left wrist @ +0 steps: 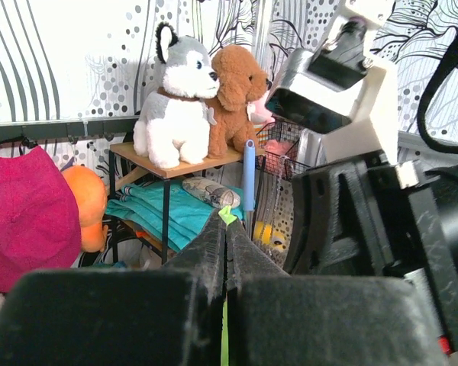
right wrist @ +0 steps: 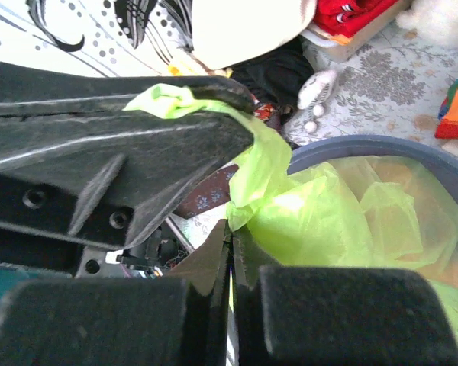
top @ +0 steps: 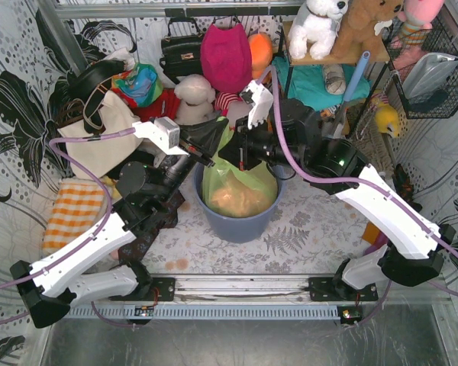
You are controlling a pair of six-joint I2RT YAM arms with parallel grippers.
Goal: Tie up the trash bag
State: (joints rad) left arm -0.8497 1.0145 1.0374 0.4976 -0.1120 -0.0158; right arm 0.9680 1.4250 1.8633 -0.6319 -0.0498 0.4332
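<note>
From above we see one bag [top: 240,191] in one bin [top: 237,226]. Two grippers, left [top: 210,156] and right [top: 238,152], meet over its far rim. The left wrist shows its jaws pinching a green sliver. The right wrist shows its jaws clamped on bag film, beside the left's pinch.

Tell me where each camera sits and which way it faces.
Top external: above and behind the bases, looking down at the trash bag in the bin; both arms show.
Left wrist: on the left arm, facing the husky plush on a shelf; own shut jaws below.
Right wrist: on the right arm, facing bag and bin rim; own jaws below, left jaws above, both pinching it.
Shared: top and right wrist show the bin.
</note>
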